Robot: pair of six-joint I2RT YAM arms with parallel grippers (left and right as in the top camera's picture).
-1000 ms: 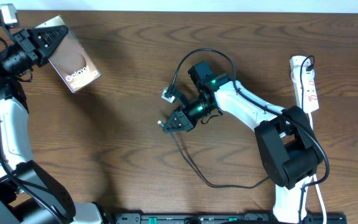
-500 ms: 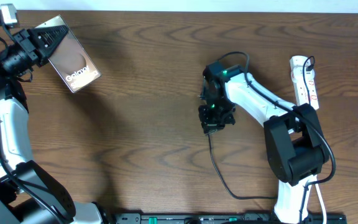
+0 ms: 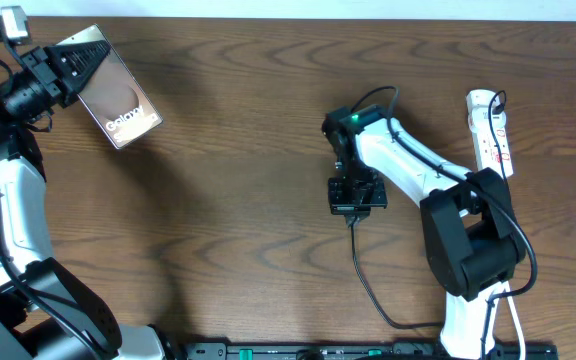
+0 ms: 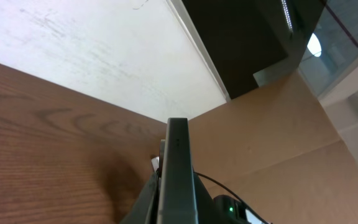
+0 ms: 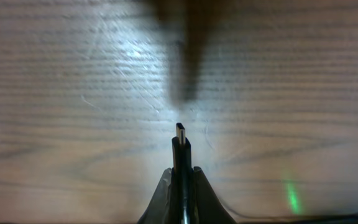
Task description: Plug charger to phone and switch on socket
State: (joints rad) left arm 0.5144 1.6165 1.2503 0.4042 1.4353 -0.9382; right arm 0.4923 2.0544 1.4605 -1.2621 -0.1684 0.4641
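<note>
The right gripper (image 3: pixel 354 204) is closed on the charger (image 5: pixel 180 149), pinching the plug housing so that only the metal tip (image 5: pixel 180 130) stands clear of the fingers (image 5: pixel 164 198). It hangs over the desk (image 3: pixel 248 200) right of centre, pointing down at the bare wood. The cable trails away on the near side in a loose curve.

The left gripper (image 3: pixel 73 62) is at the far left, clamped shut on the phone (image 3: pixel 120 98), which it holds by one end with the lettered side facing up. In the left wrist view the phone (image 4: pixel 178 171) shows edge-on between the fingers. The socket (image 3: pixel 493 135) lies at the far right edge of the desk, well apart from both grippers, with nobody near its switch.

The cable looks light and limp. It will probably follow wherever the plug goes, but it could drag or snag on the arm. The plug is small and stiff, so the housing is the right place to hold it. With little of it gripped, it may twist if it meets the port off-line.

The phone is rigid, smooth and likely slippery. It needs firm support against the push of insertion. I cannot tell from these views which edge carries the port.

The two are far apart, so they have to be brought together and lined up before anything else.
</note>
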